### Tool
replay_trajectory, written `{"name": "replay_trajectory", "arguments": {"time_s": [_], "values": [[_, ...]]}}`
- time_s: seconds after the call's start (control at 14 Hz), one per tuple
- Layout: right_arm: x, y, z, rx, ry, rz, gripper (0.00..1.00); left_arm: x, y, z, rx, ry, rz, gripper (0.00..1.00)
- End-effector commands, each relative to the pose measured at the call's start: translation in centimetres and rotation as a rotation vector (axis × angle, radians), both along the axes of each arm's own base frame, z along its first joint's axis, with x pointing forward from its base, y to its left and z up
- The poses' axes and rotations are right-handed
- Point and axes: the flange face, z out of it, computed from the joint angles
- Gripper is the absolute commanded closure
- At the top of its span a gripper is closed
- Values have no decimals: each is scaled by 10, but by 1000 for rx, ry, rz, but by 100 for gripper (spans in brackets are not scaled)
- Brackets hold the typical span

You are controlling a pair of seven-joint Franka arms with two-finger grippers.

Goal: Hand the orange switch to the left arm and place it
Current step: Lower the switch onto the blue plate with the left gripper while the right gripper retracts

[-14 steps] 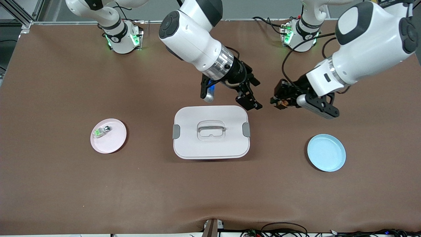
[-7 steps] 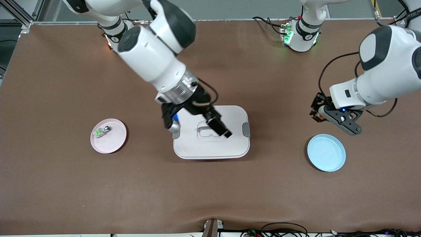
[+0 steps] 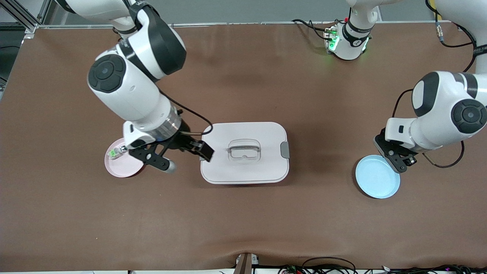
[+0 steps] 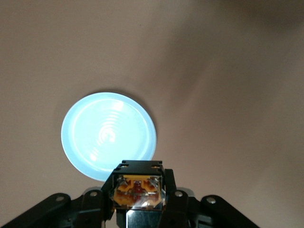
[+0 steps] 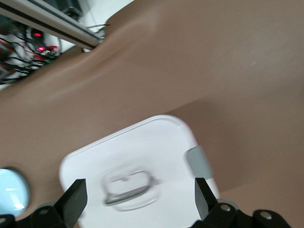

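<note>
We read no writing or brand anywhere. The white box (image 3: 244, 152) sits mid-table; the right gripper (image 3: 190, 149) hangs over its edge nearest the pink plate (image 3: 123, 164), fingers spread wide and empty. Only the left wrist view shows the orange switch (image 4: 137, 190), clamped in the left gripper (image 4: 137, 202) over the blue plate (image 4: 109, 135); the front view hides it.

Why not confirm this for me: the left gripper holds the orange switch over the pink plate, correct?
Not quite. The left gripper holds the orange switch by the edge of the light blue plate, not the pink one; the left wrist view shows it.
</note>
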Motion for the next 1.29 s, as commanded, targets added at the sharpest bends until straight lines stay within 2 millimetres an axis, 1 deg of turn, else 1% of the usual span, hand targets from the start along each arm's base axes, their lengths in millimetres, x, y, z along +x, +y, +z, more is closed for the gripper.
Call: {"name": "replay_trajectory", "arguments": {"time_s": [0.0,0.07,0.14,0.21,0.29,0.36,0.43,0.57,0.64,0.71,0.79,0.86,0.93,1.0,1.07,1.14,1.21], "values": [[3,-23,-2,-134,-24,90,0,-2,25,-38,-14,-38,-158,100],[8,-35,-3,-152,-22,118,0,-3,32,-55,-24,-45,-218,100],[5,-43,-2,-179,7,149,0,-1,39,-71,-35,-56,-277,100],[6,-61,2,-236,17,181,0,1,46,-87,-47,-60,-337,100],[0,-78,20,-277,24,224,0,4,52,-102,-59,-64,-380,100],[-5,-102,29,-295,75,253,0,6,57,-114,-66,-83,-404,100],[-11,-120,41,-306,107,268,0,7,60,-128,-74,-91,-417,100],[-29,-161,75,-304,148,300,0,10,59,-145,-83,-118,-440,100],[-40,-173,89,-301,170,340,0,10,59,-154,-89,-126,-448,100],[-50,-181,98,-303,194,361,0,11,59,-164,-94,-135,-448,100],[-56,-186,104,-304,213,364,0,11,61,-171,-97,-139,-447,100],[-58,-187,107,-305,207,361,0,11,62,-178,-100,-142,-454,99],[-51,-191,104,-298,192,354,0,11,63,-183,-102,-145,-474,97],[-43,-190,106,-282,137,348,0,11,63,-187,-103,-153,-492,95],[-38,-190,104,-279,107,345,0,10,70,-194,-107,-155,-491,91],[-31,-197,94,-274,100,337,0,10,76,-202,-110,-159,-483,89],[-26,-202,85,-276,100,339,0,10,77,-205,-110,-168,-488,86]]}}
